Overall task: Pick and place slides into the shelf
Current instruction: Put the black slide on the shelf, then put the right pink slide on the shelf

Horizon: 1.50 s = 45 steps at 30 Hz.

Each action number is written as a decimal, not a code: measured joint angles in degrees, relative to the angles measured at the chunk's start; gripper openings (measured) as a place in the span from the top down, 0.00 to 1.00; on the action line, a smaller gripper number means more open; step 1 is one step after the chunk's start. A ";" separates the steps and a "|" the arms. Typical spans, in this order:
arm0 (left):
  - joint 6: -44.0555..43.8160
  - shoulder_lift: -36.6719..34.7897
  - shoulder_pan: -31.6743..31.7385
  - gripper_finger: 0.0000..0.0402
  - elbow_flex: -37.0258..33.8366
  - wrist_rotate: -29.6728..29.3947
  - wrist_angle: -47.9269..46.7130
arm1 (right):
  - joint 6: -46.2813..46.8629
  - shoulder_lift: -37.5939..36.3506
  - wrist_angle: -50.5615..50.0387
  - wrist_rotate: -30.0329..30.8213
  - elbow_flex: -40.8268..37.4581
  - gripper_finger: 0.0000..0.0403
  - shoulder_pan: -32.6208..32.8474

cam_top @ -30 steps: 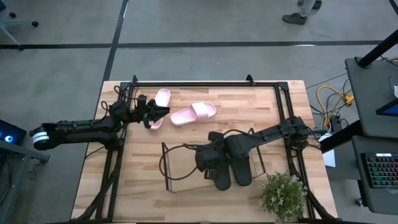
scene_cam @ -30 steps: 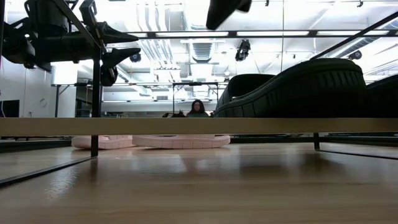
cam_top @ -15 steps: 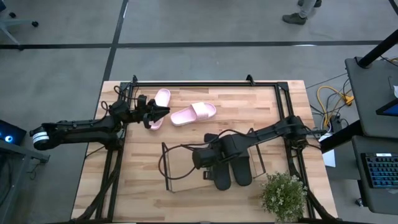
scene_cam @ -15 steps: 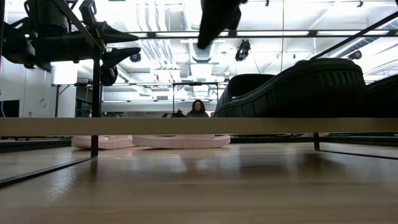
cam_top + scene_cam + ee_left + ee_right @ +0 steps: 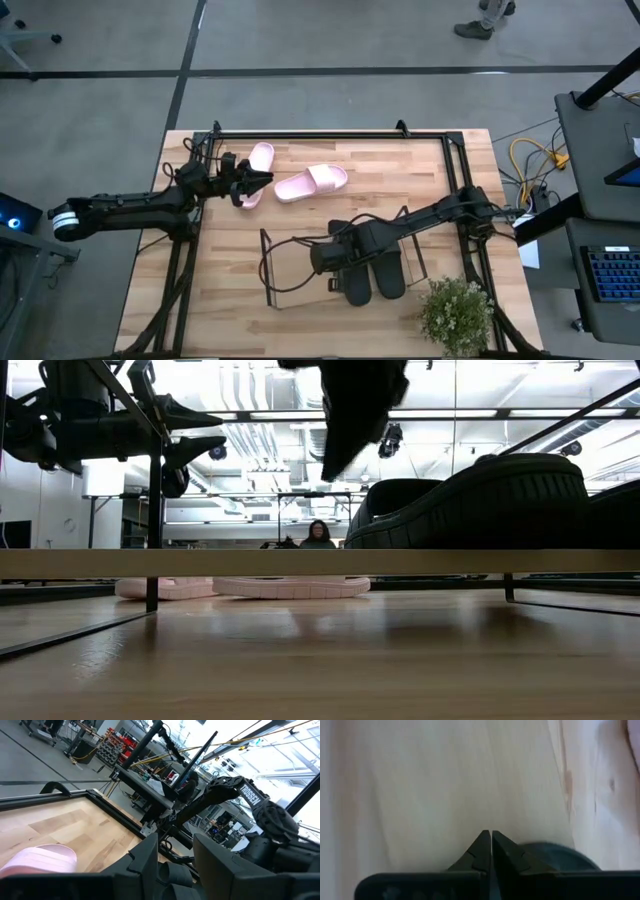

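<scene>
Two black slides [image 5: 358, 288] [image 5: 390, 280] lie side by side, soles down, on the see-through base of the shelf [image 5: 266, 270], at its right end. In the low view they show as one dark bulk [image 5: 480, 500]. My right gripper [image 5: 322, 258] hangs shut over the shelf's bare part, just left of the black slides, fingertips together [image 5: 491, 837] and pointing steeply down. Two pink slides [image 5: 258, 165] [image 5: 312, 181] lie on the table at the far left. My left gripper [image 5: 262, 182] hovers open and roughly level above the near end of the left pink slide, nothing between its fingers [image 5: 175, 855].
A black metal frame [image 5: 330, 134] edges the table. A potted plant [image 5: 455, 315] stands at the near right corner. The shelf's left half is bare. A person [image 5: 318, 535] sits in the room beyond the table.
My right gripper has come down toward the shelf's base beside the black slides, staying shut; in the low view it has dropped into the picture from above. The slides and my left arm have kept still.
</scene>
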 joint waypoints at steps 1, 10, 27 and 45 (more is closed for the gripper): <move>0.00 0.00 0.00 0.73 0.00 0.00 0.00 | -0.08 0.00 -0.08 -0.04 -0.64 0.98 -0.02; 0.00 0.00 0.00 0.73 0.00 0.00 0.00 | -0.50 -0.07 -2.86 0.26 -3.00 0.98 0.00; 0.00 0.00 0.00 0.73 0.00 0.02 -0.04 | -0.33 -0.13 -3.04 1.99 -0.47 0.98 0.02; 2.89 -2.94 -0.02 0.73 0.00 1.20 2.29 | -5.15 -15.06 23.40 3.11 7.56 0.98 -1.46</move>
